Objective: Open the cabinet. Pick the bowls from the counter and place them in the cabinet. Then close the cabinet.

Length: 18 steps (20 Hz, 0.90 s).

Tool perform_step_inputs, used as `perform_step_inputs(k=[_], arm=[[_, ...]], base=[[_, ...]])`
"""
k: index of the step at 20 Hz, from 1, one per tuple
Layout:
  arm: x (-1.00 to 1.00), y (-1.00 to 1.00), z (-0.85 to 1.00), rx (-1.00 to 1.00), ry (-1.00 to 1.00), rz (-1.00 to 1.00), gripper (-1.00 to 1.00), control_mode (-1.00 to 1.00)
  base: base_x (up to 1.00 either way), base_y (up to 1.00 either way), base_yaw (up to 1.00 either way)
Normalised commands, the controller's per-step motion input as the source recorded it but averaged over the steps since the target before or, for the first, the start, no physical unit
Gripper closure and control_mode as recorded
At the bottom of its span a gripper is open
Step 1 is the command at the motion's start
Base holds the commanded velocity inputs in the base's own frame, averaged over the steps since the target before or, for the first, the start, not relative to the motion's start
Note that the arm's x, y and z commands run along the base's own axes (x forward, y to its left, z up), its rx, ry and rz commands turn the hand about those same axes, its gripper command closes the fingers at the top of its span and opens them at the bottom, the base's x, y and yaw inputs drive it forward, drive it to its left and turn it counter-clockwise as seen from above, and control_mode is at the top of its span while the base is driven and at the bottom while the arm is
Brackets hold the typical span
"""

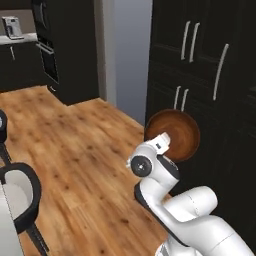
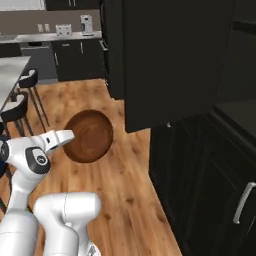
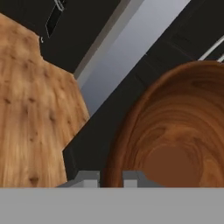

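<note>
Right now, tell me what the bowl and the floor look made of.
Bowl: looks like glossy, reddish-brown wood, with swirling grain rings inside, though it could be a wood-look finish. Floor: warm wooden planks with knots and board seams, smooth finish.

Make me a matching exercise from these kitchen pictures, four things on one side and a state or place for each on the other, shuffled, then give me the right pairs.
Things:
1. wooden bowl
2. tool
3. cabinet door
4. black stool

States or places:
A. swung open, showing a dark shelf beside it
B. standing on the wooden floor beside a pale counter edge
C. shut on the bowl's rim
D. held up in the air on its side, in front of the black cabinet

Pairs: 1-D, 2-C, 3-A, 4-B
</note>
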Motion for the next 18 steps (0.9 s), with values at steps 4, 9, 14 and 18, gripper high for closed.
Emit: perform_step_inputs(k=[4,9,14,18], arm=[[0.0,0.0,0.0,0.0,0.0,0.0,1.0,1.0],[0.0,0.0,0.0,0.0,0.0,0.0,1.0,1.0],[0.0,0.0,0.0,0.0,0.0,0.0,1.0,1.0],[0.0,0.0,0.0,0.0,0.0,0.0,1.0,1.0]], base=[[0.23,-0.03,-0.52],[-0.69,-0.02,-0.48],[-0.24,0.05,-0.46],[-0.08,0.04,-0.42]])
